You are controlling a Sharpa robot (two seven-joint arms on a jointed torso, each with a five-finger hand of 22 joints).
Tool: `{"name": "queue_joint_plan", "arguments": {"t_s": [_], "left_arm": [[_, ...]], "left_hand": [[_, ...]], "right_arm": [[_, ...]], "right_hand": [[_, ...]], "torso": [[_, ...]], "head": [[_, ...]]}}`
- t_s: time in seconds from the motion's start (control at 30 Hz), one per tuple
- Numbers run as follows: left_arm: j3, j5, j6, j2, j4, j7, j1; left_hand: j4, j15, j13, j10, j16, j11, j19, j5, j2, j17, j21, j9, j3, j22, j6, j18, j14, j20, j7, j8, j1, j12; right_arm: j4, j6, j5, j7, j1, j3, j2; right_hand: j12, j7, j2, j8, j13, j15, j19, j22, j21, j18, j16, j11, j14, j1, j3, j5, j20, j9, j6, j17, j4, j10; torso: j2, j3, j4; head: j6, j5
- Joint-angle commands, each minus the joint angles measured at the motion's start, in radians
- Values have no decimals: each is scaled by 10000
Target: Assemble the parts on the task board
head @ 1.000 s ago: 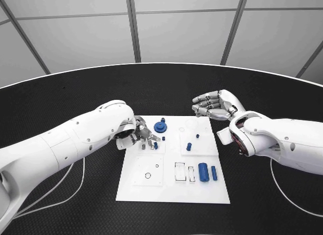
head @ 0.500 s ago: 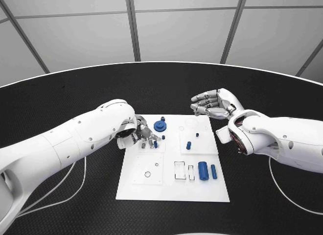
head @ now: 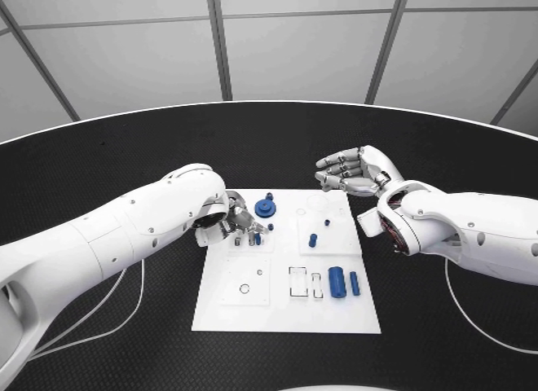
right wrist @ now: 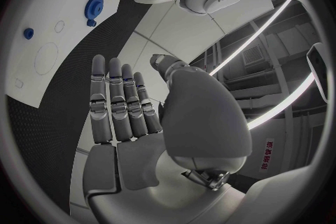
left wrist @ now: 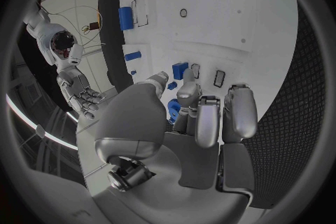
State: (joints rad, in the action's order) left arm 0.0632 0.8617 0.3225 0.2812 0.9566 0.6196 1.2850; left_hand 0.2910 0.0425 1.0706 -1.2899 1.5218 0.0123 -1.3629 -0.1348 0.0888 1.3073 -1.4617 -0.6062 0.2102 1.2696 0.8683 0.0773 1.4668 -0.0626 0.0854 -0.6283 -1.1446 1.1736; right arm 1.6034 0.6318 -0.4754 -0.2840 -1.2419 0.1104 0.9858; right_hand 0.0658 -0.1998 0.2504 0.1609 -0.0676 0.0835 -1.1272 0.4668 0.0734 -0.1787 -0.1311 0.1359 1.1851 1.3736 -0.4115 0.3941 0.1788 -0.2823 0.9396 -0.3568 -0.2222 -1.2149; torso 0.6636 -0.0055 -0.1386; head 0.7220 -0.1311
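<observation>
I see the black table [head: 128,138] carrying the white task board [head: 287,314] at its centre, lying flat with recessed outlines across its near half. My left arm reaches in over the board's far left corner; the left hand [head: 228,221] sits low there with its fingers curled downward. In the left wrist view a small blue part [left wrist: 174,110] shows between the fingers [left wrist: 208,123] and thumb, so I judge this hand to be still open around that piece, not yet gripping it. My right hand [head: 351,173] hovers off the board's far right corner, palm sideways, fingers loosely apart, holding nothing. On the board, the blue gear [head: 266,208] stands just beside the left hand; a thick blue cylinder [head: 337,282] and a thinner blue pin [head: 354,283] lie side by side near the right edge; a small blue peg [head: 313,240] sits mid-board. The step in hand appears to be grasping a small part at the far left section. The next move calls for closing the fingers and thumb on the small blue part.
</observation>
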Motion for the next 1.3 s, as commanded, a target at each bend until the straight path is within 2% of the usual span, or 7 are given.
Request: {"name": "queue_joint_plan", "arguments": {"t_s": [0.03, 0.17, 0.73, 0.87, 1.1, 1.17, 1.3], "left_arm": [[0, 0, 38, -8, -11, 2, 0], [0, 0, 96, -10, -7, 10, 0], [0, -1, 188, -24, -20, 30, 0], [0, -36, 194, -33, -19, 15, 0], [0, -129, 235, -25, 5, 2, 0], [0, -234, 250, -10, 6, 17, 0], [0, -395, 204, 15, 11, 43, 1]], "left_hand": [[-20, 51, 6, 62, 64, -6, -69, -37, -39, 1620, -55, -34, 75, 26, -73, -128, 793, 13, -10, -68, -140, -11], [-26, 54, 18, 54, 64, -11, -62, -38, -47, 1617, -54, -74, 116, 21, -77, -126, 792, 14, -15, -83, -202, 2], [-59, 94, 42, 52, 74, -59, -58, -36, -156, 1614, -71, -395, 806, 58, -173, -129, 789, 37, -64, -114, -844, 55], [-129, 114, -15, 110, 75, -79, -28, -53, -92, 1609, -61, -517, 1368, 37, -231, -123, 787, 49, -82, -71, -1223, 12], [-240, 105, -148, 200, 76, -75, 7, -79, 292, 1594, -49, -733, 2579, 26, -269, -117, 781, 56, -70, 6, -1505, -81], [-409, 118, -174, 202, 79, -86, 11, -116, 421, 1593, -49, -831, 3190, 32, -280, -117, 781, 58, -82, 27, -1580, -93], [-1101, 141, -220, 179, 82, -107, 37, -296, 588, 1588, -39, -1152, 4421, 18, -371, -110, 779, 77, -88, -104, -1695, -116]], "right_arm": [[-6, 0, 0, 10, 0, 0, -1], [-7, -2, 0, 17, 0, 0, -8], [-1, -39, 0, 45, 0, 1, -8], [8, -112, -72, 85, 0, 1, -1], [19, -177, -199, 125, 0, 1, 0], [16, -178, -211, 130, 0, 1, 3], [5, -169, -220, 152, 0, 2, 12]], "right_hand": [[11, -73, -55, -56, 8, 11, -30, -9, -36, -29, 23, 8, -36, -24, -2, 35, 68, 10, 17, 13, 11, 38], [11, -73, -55, -56, 8, 11, -30, -9, -36, -29, 23, 8, -36, -24, -2, 35, 68, 10, 17, 13, 11, 38], [21, -64, -85, -47, 5, 9, -35, -53, -42, -31, 37, -2, -41, -5, -28, 52, 67, 8, 44, 19, 21, 9], [12, -66, -81, -56, 8, 14, -22, -96, -56, -28, 63, 0, -68, 23, -46, 67, 69, 13, 38, 29, 46, 15], [8, -73, -76, -63, 10, 29, 9, -142, -75, -21, 94, 9, -108, 21, -54, 68, 79, 17, 35, 41, 52, 20], [8, -73, -79, -63, 10, 30, 14, -151, -78, -21, 98, 9, -113, 23, -57, 71, 81, 17, 36, 43, 53, 18], [9, -75, -81, -65, 10, 41, 58, -203, -96, -15, 120, 12, -134, 13, -68, 101, 93, 19, 42, 51, 50, 11]], "torso": [[9, -12, -8], [5, -11, -30], [8, 6, -17], [4, 6, -20], [4, 9, -16], [0, 6, -17], [-5, -3, -35]], "head": [[36, -33], [52, -33], [113, -25], [123, -25], [153, -21], [164, -24], [189, -46]]}}
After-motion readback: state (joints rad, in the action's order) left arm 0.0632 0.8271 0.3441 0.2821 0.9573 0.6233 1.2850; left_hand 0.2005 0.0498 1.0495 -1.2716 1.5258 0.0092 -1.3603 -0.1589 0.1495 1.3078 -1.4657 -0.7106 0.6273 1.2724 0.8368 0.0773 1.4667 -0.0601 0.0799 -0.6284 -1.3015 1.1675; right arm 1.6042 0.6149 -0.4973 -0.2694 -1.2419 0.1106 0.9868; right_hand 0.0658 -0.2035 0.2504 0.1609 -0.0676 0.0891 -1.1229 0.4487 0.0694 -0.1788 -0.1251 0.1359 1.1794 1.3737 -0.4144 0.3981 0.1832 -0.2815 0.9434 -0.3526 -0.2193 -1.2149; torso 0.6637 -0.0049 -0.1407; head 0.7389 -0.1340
